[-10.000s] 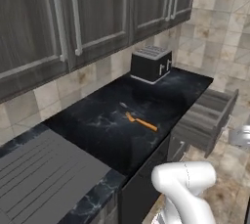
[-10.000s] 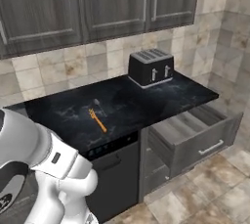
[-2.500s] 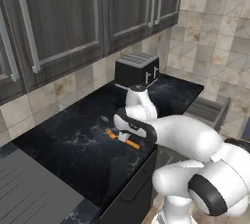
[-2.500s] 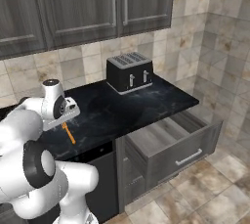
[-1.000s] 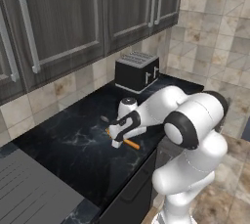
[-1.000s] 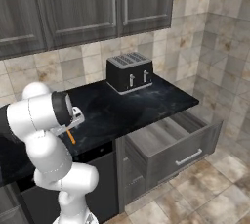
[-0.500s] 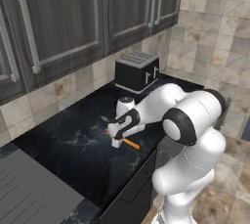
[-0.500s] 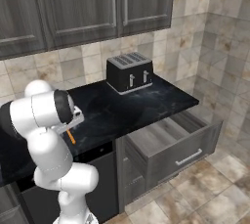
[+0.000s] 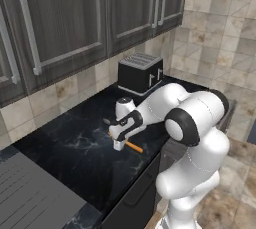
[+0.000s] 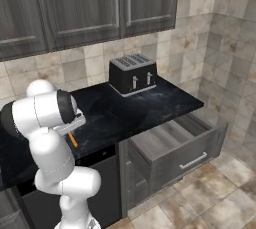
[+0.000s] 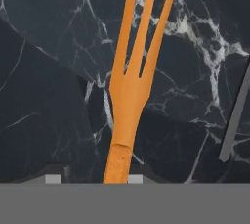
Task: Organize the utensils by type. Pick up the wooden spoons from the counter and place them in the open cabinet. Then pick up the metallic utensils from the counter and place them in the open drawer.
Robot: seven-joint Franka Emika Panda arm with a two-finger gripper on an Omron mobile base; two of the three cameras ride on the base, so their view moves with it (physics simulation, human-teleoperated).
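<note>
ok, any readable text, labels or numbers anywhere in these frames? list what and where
None readable.
Toaster: small pale marks on its front, too small to read as text.
Orange fork: plain, no marking.
Cabinet doors, drawer and counter: no labels or signs.

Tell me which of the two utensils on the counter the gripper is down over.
The orange fork, its neck running between the gripper fingertips in the hand view. The grey utensil lies off to one side, dull and thin, not orange or tined.
</note>
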